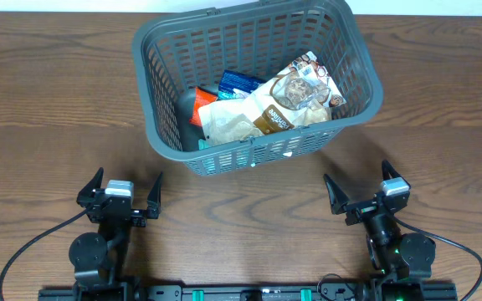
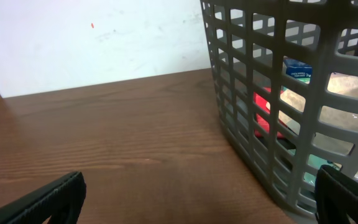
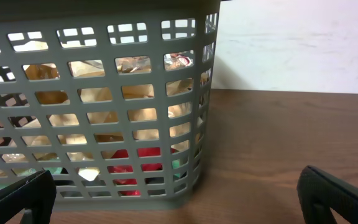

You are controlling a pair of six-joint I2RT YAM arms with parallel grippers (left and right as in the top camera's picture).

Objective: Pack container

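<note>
The dark grey slatted basket (image 1: 354, 58) stands at the back middle of the wooden table. It holds several snack packs: a tan and brown bag (image 1: 262, 113), a blue pack (image 1: 239, 82) and a red one (image 1: 201, 102). My left gripper (image 1: 120, 201) is open and empty near the front left, apart from the basket. My right gripper (image 1: 366, 201) is open and empty near the front right. The basket wall shows in the left wrist view (image 2: 303, 134) and the right wrist view (image 3: 104, 106), with packs seen through the slats.
Bare wooden tabletop (image 1: 241, 209) lies between the two grippers and the basket. A white wall (image 2: 92, 43) stands behind the table.
</note>
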